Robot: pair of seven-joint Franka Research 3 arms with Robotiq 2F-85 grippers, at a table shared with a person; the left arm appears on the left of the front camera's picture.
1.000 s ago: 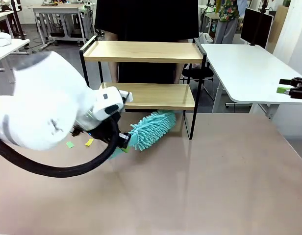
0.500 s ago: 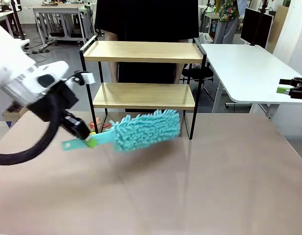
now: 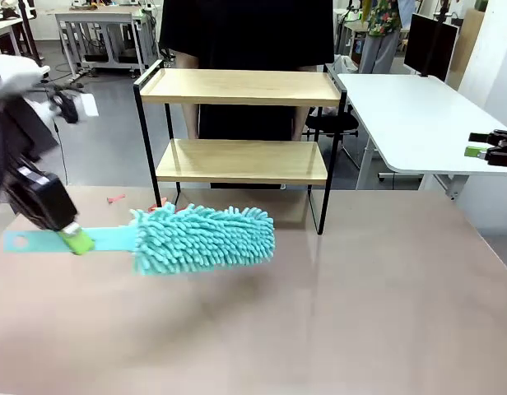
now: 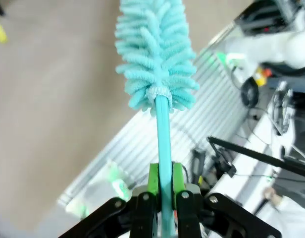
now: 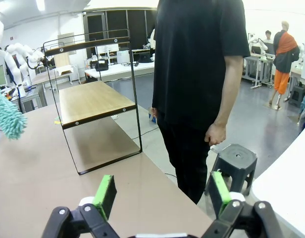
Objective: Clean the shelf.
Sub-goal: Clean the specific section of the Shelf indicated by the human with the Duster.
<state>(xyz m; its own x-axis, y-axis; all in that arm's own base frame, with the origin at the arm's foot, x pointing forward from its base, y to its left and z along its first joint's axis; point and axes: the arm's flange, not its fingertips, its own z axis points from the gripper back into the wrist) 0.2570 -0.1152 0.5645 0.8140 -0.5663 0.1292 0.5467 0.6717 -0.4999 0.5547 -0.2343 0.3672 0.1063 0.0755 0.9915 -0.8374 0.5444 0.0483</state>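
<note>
Left gripper pinches duster by its flat handle, leaving the fluffy head free to sweep; possibly hovering above table. Shelf stands far centre, just beyond. Right gripper spread, empty, idle.

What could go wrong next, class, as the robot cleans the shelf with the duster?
1. The left tool pinches the duster on its thin handle, far from the fluffy head; pressing on a board could twist it loose.
2. The shelf stands on thin legs; a sideways sweep may shove it towards the person close behind.
</note>
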